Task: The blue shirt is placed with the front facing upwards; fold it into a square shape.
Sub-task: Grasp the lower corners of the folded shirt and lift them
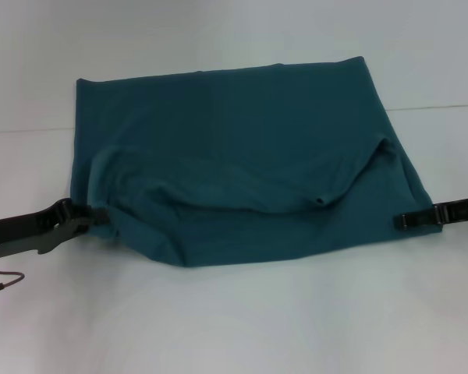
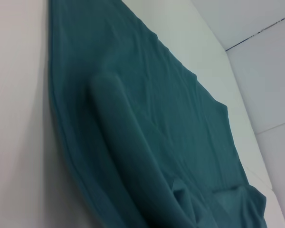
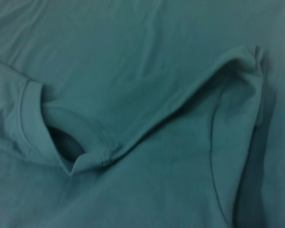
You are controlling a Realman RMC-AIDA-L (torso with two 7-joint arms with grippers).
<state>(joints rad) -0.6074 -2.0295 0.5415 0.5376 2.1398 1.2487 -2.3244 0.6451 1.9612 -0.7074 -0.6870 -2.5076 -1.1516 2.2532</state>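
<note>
One garment covered part of the white tabletop: the blue shirt, a soft matte teal knit, lay partly folded into a rough trapezoid whose straight far edge ran parallel to the tabletop's far edge. Only plain teal fabric faced up. A loose upper layer sagged across the middle in a long curved ridge, leaving a shallow drooping fold toward the near edge, and the near hem bulged in an uneven arc. The right wrist view showed a ribbed, stitched opening, a sleeve cuff or the collar, gaping as a small dark pocket, beside a raised diagonal crease. In the left wrist view the cloth formed a rounded, tube-like roll lying along the shirt's body. The left gripper, black and angular, sat at the shirt's near-left corner with its tips against the fabric edge; it pinched the cloth. The right gripper, a slim dark finger, touched the shirt's right edge, and whether it held the cloth could not be told.
</note>
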